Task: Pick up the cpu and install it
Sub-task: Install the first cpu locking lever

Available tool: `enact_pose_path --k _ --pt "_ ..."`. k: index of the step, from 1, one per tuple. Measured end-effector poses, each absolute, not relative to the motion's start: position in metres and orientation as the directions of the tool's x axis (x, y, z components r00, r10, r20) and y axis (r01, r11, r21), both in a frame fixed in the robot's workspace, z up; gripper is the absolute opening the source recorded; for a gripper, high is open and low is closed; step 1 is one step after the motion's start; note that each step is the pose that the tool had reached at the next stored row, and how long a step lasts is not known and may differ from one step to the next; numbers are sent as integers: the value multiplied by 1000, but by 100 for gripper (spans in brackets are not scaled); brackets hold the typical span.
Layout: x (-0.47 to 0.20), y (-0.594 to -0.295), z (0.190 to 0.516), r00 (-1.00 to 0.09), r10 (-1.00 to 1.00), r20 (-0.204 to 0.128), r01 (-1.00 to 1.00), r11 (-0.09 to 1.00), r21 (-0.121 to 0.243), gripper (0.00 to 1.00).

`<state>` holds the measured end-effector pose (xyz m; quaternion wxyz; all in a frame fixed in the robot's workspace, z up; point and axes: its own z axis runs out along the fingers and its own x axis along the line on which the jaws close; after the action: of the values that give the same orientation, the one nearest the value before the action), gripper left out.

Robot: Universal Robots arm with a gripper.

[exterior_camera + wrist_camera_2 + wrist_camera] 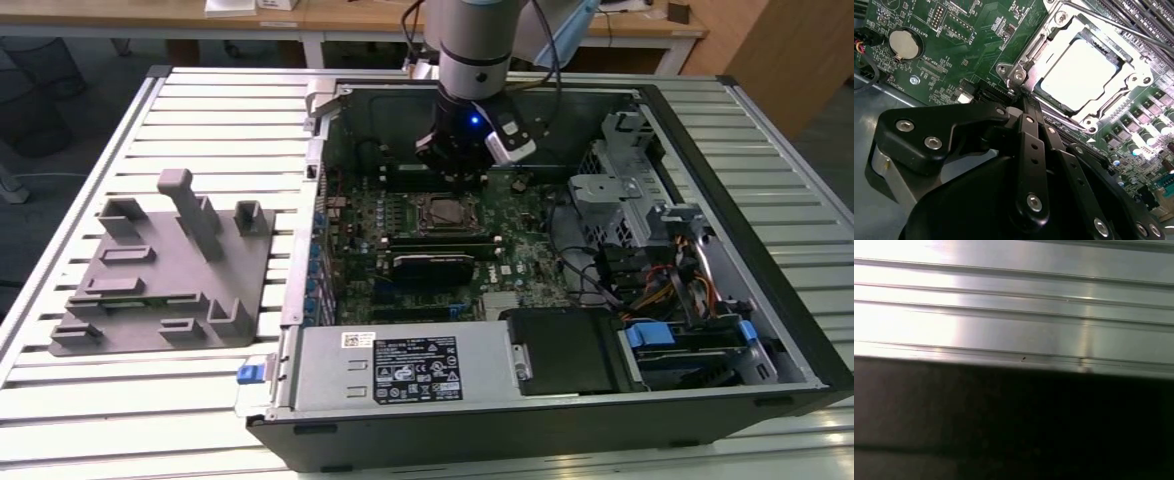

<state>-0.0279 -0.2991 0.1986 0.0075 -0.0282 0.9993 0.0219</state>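
Already the cpu (1081, 70) lay seated inside the motherboard socket (1134, 82), and the gripper (1021, 100), its fingers pressed together and holding nothing, hovered just beside the socket's corner, where a slow, straight approach seemed wisest to avoid knocking the retention frame.

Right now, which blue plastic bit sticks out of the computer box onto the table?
The blue tab by the case's front corner, at the exterior view's left, beside the labelled metal box. The other blue clips sit inside, among cables.
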Motion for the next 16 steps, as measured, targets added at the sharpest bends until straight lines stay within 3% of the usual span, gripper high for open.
enact_pose_path --k 16 --pt "-29 -299 200 -998 -56 -16 -57 998 39 11"
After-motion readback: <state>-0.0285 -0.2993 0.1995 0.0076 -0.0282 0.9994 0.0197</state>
